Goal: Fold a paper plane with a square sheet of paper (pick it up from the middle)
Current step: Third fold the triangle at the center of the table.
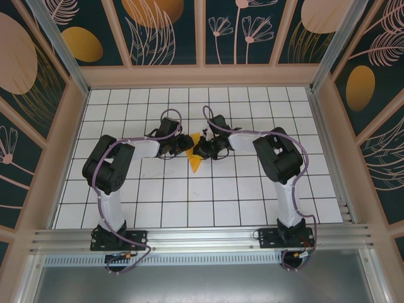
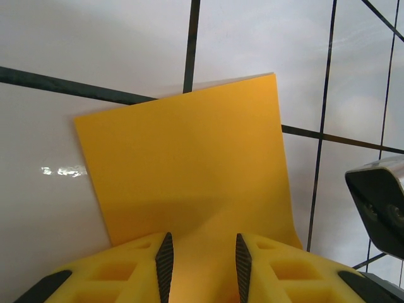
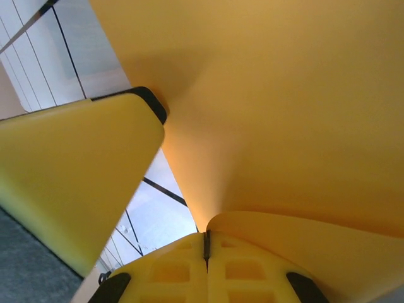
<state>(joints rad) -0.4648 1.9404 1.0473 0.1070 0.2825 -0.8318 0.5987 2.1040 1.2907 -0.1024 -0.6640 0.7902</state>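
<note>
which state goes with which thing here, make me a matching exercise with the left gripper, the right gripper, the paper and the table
Things:
1. left gripper
2. right gripper
3. sheet of paper
4. table

States:
A. white with dark grid lines
B. jaws shut, pinching the paper
C. orange-yellow, bent into a curve
D. jaws apart, paper showing in the gap between them

Pairs: 1-D, 2-B, 3-C, 4-A
</note>
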